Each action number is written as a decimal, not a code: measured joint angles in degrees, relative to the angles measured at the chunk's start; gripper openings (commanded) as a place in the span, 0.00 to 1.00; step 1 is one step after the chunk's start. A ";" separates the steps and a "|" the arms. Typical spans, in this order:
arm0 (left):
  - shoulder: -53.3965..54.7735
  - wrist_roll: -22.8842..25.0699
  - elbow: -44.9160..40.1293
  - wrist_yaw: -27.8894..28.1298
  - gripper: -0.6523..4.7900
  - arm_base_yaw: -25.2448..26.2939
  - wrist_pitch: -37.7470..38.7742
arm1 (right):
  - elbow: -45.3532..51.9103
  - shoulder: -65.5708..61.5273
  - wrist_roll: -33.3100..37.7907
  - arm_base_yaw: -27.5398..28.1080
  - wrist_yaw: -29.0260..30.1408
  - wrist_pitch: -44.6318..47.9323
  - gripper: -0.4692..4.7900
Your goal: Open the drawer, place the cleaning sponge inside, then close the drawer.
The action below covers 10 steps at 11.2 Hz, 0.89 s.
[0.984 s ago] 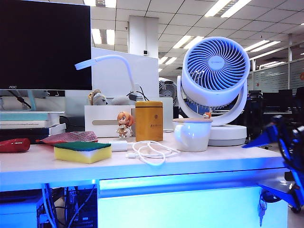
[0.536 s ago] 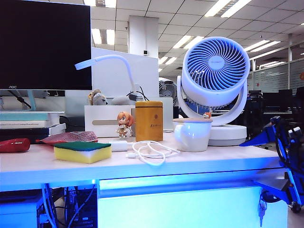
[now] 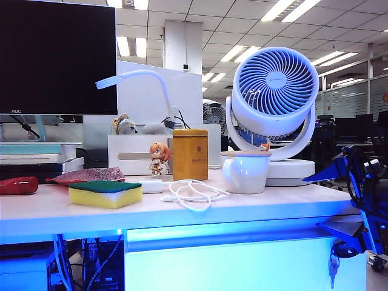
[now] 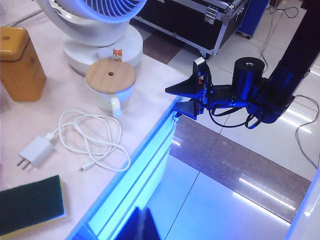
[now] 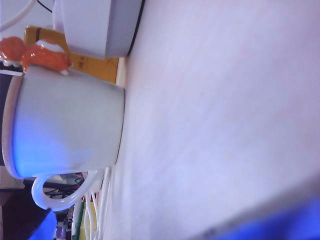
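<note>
Your right gripper has edged in to the worktop's right end, jaws wide around its edge, above the shut drawer. The sponge waits untouched at left. Your left gripper hangs shut, empty.
</note>
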<state>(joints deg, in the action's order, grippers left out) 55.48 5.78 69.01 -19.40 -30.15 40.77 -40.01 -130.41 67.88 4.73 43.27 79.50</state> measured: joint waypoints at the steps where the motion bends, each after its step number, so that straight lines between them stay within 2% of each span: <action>1: -0.02 0.00 0.00 0.00 0.11 0.00 0.00 | -0.28 -0.02 -0.13 0.04 0.50 -0.28 0.98; 5: -0.02 0.02 0.00 0.00 0.11 0.00 0.00 | -0.26 -0.07 -3.54 0.17 5.33 -0.92 0.98; 10: 0.00 0.02 0.00 0.00 0.11 0.00 0.00 | 0.85 2.78 -4.42 0.20 5.66 -4.87 0.98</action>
<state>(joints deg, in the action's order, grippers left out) 55.48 5.80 69.01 -19.40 -30.15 40.77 -39.16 -127.63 63.46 4.93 48.93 74.63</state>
